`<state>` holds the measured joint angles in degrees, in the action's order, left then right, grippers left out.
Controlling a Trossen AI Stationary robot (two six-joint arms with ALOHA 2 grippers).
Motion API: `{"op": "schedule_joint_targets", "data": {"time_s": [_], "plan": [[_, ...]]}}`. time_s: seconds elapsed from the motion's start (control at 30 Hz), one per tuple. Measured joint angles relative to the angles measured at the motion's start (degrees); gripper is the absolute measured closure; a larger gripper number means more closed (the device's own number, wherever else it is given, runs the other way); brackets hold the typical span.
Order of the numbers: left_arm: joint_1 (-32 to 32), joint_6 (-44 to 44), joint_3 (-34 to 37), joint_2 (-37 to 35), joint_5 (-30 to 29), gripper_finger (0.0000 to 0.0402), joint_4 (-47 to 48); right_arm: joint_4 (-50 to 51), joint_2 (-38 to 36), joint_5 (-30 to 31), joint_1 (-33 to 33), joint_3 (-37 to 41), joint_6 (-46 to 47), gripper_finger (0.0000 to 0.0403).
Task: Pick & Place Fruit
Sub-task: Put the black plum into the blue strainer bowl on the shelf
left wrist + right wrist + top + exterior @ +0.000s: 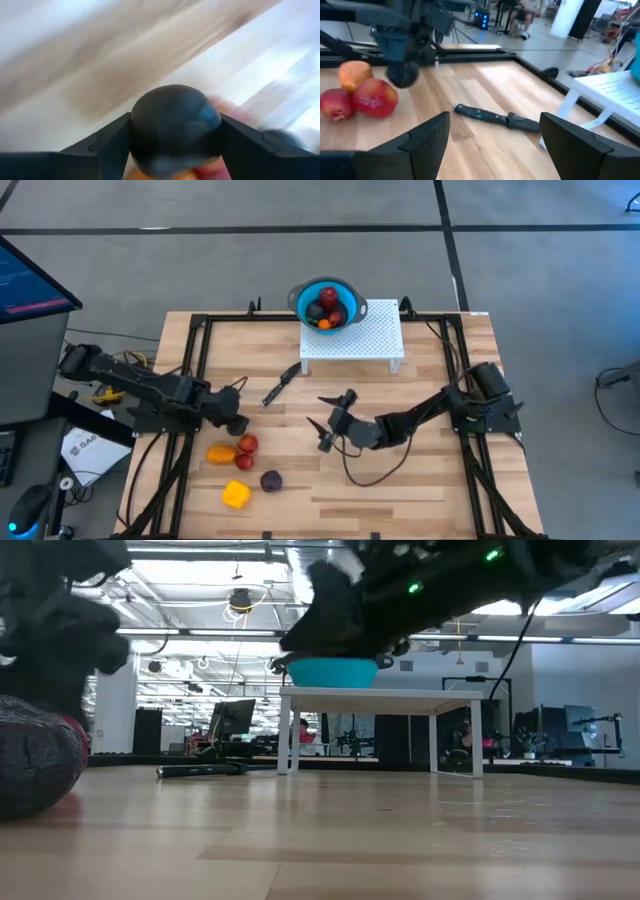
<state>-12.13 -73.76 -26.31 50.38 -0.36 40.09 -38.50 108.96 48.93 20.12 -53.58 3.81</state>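
Note:
My left gripper [237, 423] is over the table's left half, shut on a dark purple fruit [175, 127]. In the right wrist view that gripper [402, 55] points down with the fruit [402, 76] at its tips. On the wood near it lie an orange fruit [221, 453], two red fruits [247, 445], a purple fruit [270, 480] and a blocky yellow fruit [235, 495]. The blue bowl [300, 295] stands on a white stand and holds red, dark and orange fruit. My right gripper [335, 420] is open at mid-table, touching nothing. My left gripper pinches the dark purple fruit [175, 127] between its two fingers [107, 145], one on each side of the round body. The fingers come from above, pointing down. In the right wrist view the fruit [402, 76] looks lifted clear of the table.
A slim black knife [280, 385] lies between the grippers and the white perforated stand [352, 340] at the far edge. Black frame rails [190, 370] run along the table's left and right sides. Bare wood lies in front of my right gripper. A monitor [30, 280] stands off the table's left.

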Motion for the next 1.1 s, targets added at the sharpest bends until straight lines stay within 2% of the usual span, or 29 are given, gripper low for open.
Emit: {"op": "schedule_joint_targets", "data": {"time_s": [0.13, 0.27, 0.37, 0.5, 0.57, 0.67, 0.8, 0.9, 1.0, 1.1], "plan": [[3.7, 9.0, -0.3, -1.5, -0.8, 0.0142, -9.8, -0.2, -1.8, 0.6, 2.1, 2.6, 0.2, 0.0101], [8.0, 21.6, -0.3, -1.5, -0.1, 0.015, -23.9, -4.8, -1.9, -1.1, 2.9, 3.0, 0.1, 0.0101], [11.1, 31.1, -0.2, 0.0, 6.5, 0.015, -35.5, -5.7, -2.0, -6.8, 1.9, 2.8, -2.7, 0.0101], [13.2, 42.2, -0.2, 3.6, 19.4, 0.0142, -49.1, -5.7, -2.0, -12.3, -0.2, 0.8, -7.5, 0.0101], [13.3, 45.5, -0.1, 5.5, 24.9, 0.014, -54.3, -5.7, -2.0, -16.2, -1.0, -0.9, -13.1, 0.0101], [13.3, 47.9, -0.1, 8.2, 29.5, 0.0139, -60.6, -5.6, -2.0, -19.1, -0.9, -3.9, -23.2, 0.0101], [13.3, 48.6, -0.2, 11.2, 31.8, 0.0141, -66.3, -5.0, -2.0, -19.2, 0.2, -7.9, -34.2, 0.0101], [13.3, 50.4, -0.1, 12.5, 31.8, 0.0141, -68.0, -0.4, -2.0, -19.2, 0.8, -11.5, -38.0, 0.0096], [13.3, 51.3, -0.2, 13.5, 31.8, 0.014, -70.1, 11.5, -2.0, -19.3, 0.6, -16.6, -36.1, 0.0078], [13.3, 51.6, -0.1, 13.6, 31.9, 0.0141, -70.3, 23.9, -2.0, -22.4, -0.4, -21.7, -32.6, 0.0055]]}}
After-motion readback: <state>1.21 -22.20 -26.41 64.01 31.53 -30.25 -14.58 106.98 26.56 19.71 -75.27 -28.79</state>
